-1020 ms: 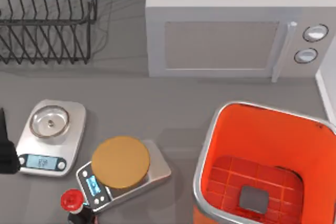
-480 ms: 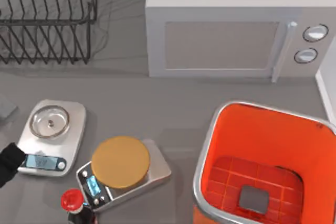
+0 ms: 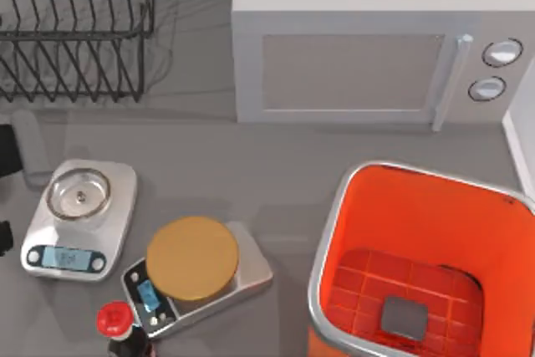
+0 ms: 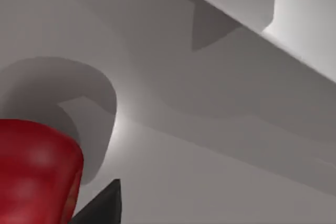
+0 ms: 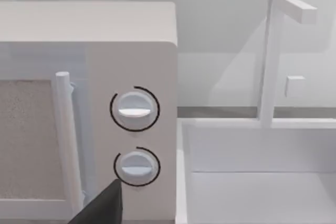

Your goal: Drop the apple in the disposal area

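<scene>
The apple [image 4: 37, 174] is a plain red rounded fruit, seen large and close in the left wrist view, right beside a dark part of my left gripper [image 4: 101, 208]. It casts a rounded shadow on the grey surface behind it. I cannot tell whether the gripper holds it. My left arm [image 3: 5, 150] sits at the table's far left edge in the top view. The disposal area [image 3: 334, 232] is a big orange bin with a silver rim at the front right. My right gripper [image 5: 102, 205] hangs parked, facing the microwave's knobs.
A grey microwave [image 3: 351, 56] stands at the back, a black wire rack [image 3: 75, 31] at the back left. Two kitchen scales [image 3: 79, 215] [image 3: 251, 269] and a red-capped dark bottle [image 3: 113, 319] sit at the front left, between my left arm and the bin.
My left arm has swung from the front-left corner, beside the steel scale, back along the left edge. The scales, the bottle and the bin have not moved.
</scene>
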